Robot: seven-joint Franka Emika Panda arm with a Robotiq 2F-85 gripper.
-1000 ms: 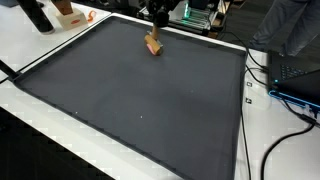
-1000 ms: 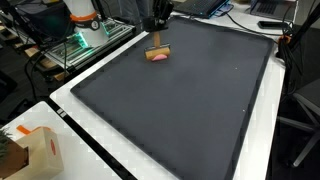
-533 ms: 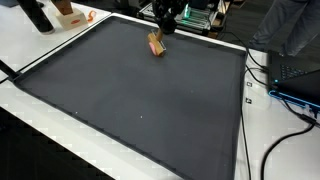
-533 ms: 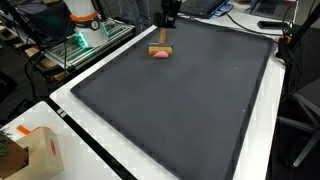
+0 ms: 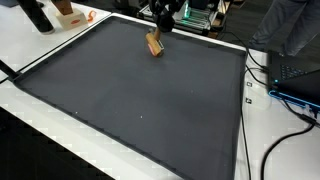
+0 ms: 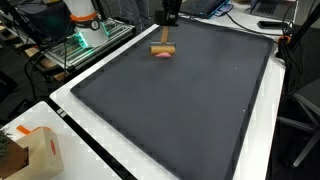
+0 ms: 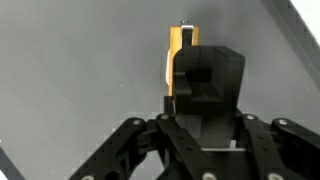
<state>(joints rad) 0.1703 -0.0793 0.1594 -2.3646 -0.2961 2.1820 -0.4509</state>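
A small roller, orange-brown with a pink underside, is at the far edge of the black mat. My gripper holds it from above. In the wrist view the roller shows as a yellow-orange slab with a white edge, right at the tips of my gripper. One black finger covers its right side. The jaws stand about half open against the roller. It looks tilted and a little off the mat.
The mat lies on a white table. Cables and a laptop lie beside one side of the mat. A wire rack with a green-lit device, an orange-topped thing and a cardboard box stand around the mat.
My gripper has shifted sideways along the mat's far edge. The roller has moved with it, risen slightly and tilted.
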